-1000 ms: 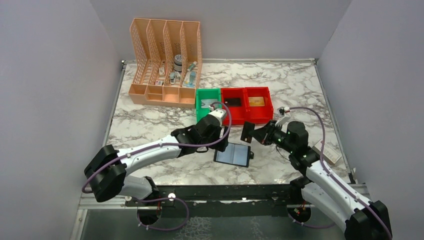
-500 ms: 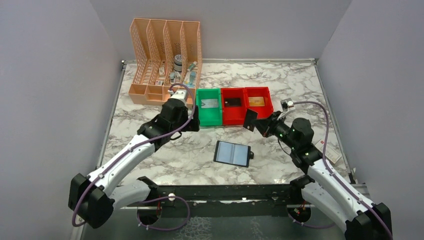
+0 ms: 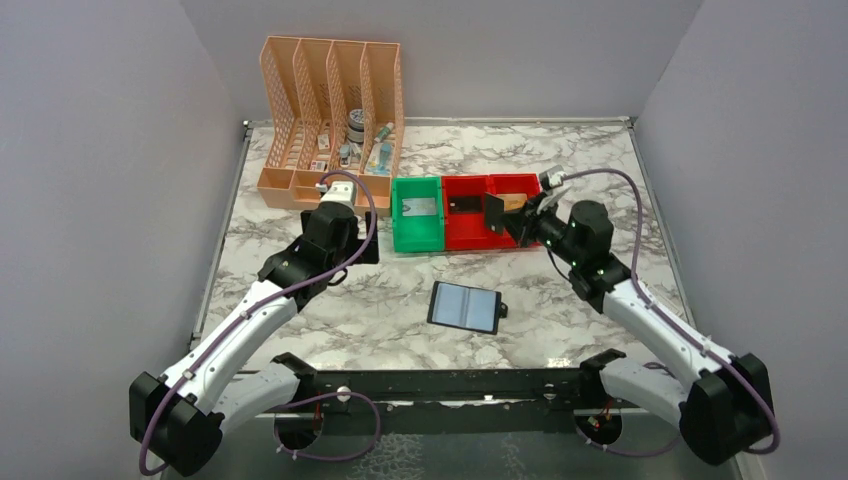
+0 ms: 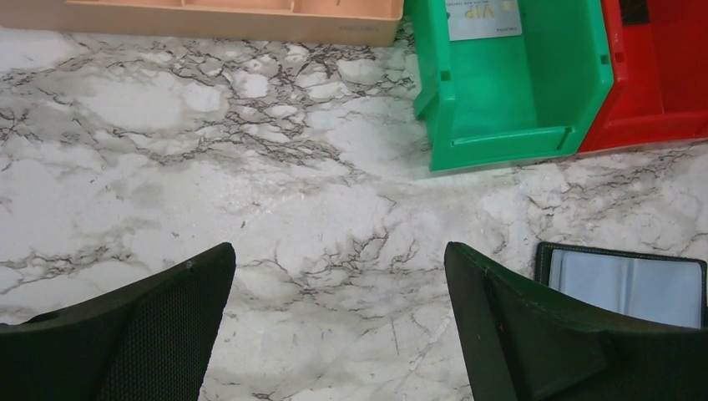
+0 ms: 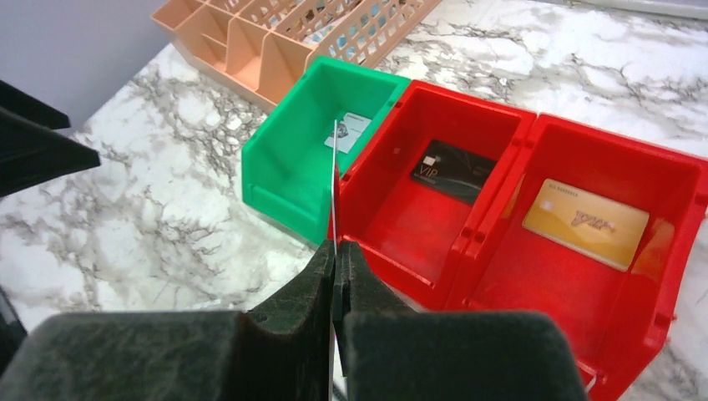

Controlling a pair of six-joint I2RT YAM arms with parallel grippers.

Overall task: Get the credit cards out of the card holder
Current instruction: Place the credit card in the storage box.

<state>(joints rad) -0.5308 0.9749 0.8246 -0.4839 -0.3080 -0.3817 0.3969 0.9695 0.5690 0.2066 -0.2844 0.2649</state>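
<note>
Small flat black bifold card holder [image 3: 465, 307] with grey-blue inner panels, open flat on white marbled table [image 3: 600, 170], lower centre of overhead view. Above it, a row of plastic bins: white card [image 5: 348, 132] in green bin [image 5: 284, 180], black card [image 5: 453, 170] and gold card [image 5: 597, 219] in two red bins [image 5: 518, 159]. Right gripper [image 5: 336, 259] above the bins, pinching a thin card [image 5: 332, 184] seen edge-on. Left gripper [image 4: 338, 259] spread wide, holding nothing, over bare marble left of the green bin.

White, grey-veined marble for the table [image 3: 600, 160]. Peach lattice on the file organizer [image 3: 300, 185]. A green bin [image 3: 418, 242], red bins [image 3: 462, 240]. A gold card [image 5: 592, 222], a black card [image 5: 452, 170]. Black card holder [image 3: 465, 307], grey-blue inside.
</note>
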